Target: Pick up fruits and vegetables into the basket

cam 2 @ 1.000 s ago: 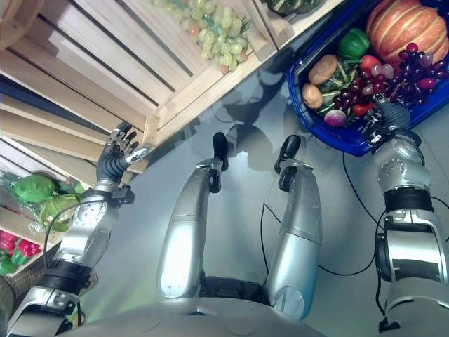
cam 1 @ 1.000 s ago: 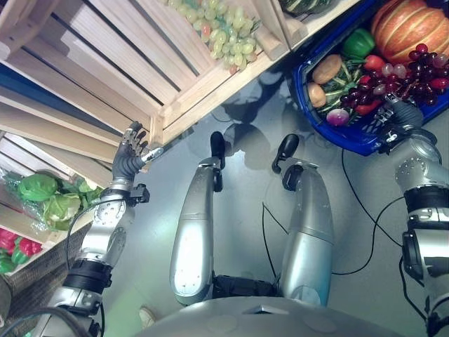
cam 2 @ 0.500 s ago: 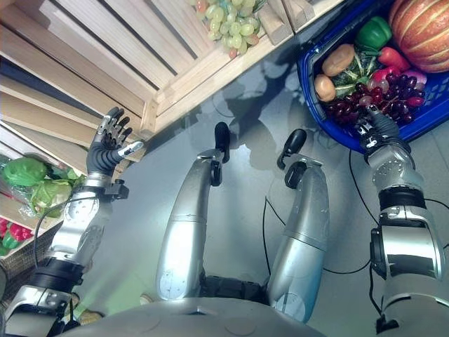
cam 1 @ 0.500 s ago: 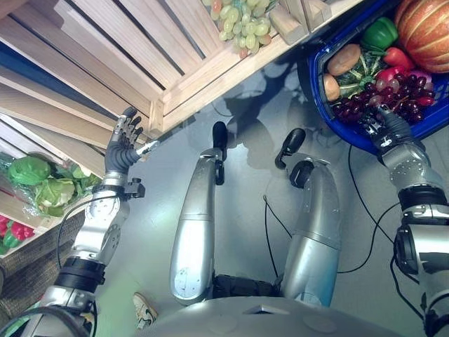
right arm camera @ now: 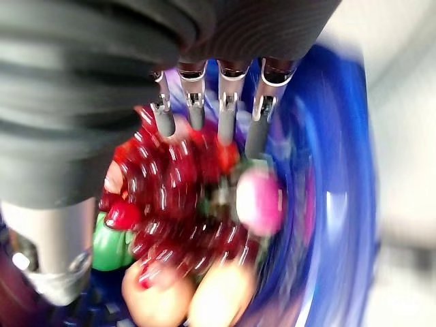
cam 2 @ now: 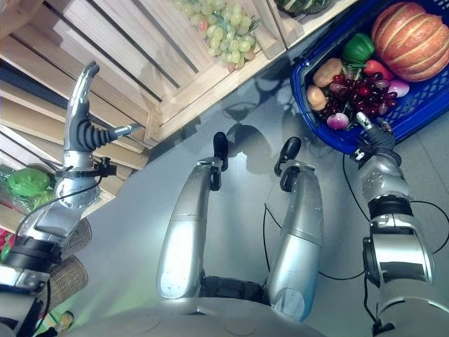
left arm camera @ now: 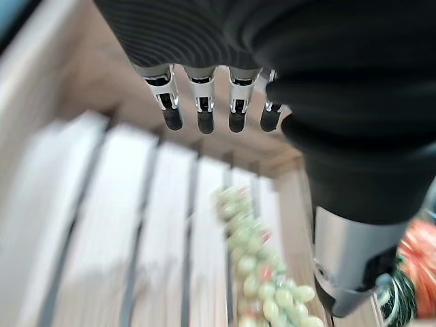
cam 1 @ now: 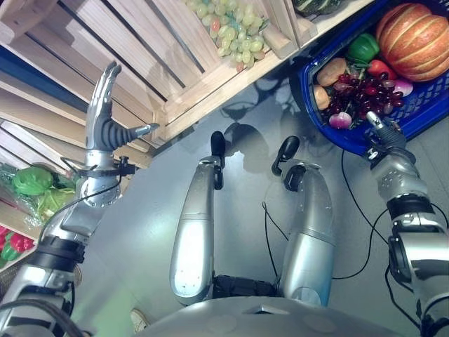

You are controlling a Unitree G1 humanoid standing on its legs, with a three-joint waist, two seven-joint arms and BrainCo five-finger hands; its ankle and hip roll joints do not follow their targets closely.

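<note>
A blue basket [cam 1: 424, 116] stands on the floor at the upper right. It holds an orange pumpkin [cam 1: 414, 41], a green pepper [cam 1: 363, 47], two potatoes [cam 1: 328, 71], dark red grapes [cam 1: 365, 91] and a pink onion [cam 1: 340, 119]. My right hand [cam 1: 384, 139] is open at the basket's near rim, fingers straight and holding nothing; in the right wrist view its fingers [right arm camera: 225, 112] hover over the red grapes [right arm camera: 174, 204]. Green grapes [cam 1: 237, 34] lie in a wooden crate [cam 1: 140, 56]. My left hand [cam 1: 102, 119] is raised in front of that crate, open and empty.
Slatted wooden crates line the upper left. Green cabbages [cam 1: 29, 181] sit in a lower shelf at the left edge, with red produce [cam 1: 8, 242] below them. Grey floor lies between the crates and the basket.
My left hand has risen and straightened up in front of the crate. My right hand has drawn back from the red grapes to the basket's rim. The view has shifted a little.
</note>
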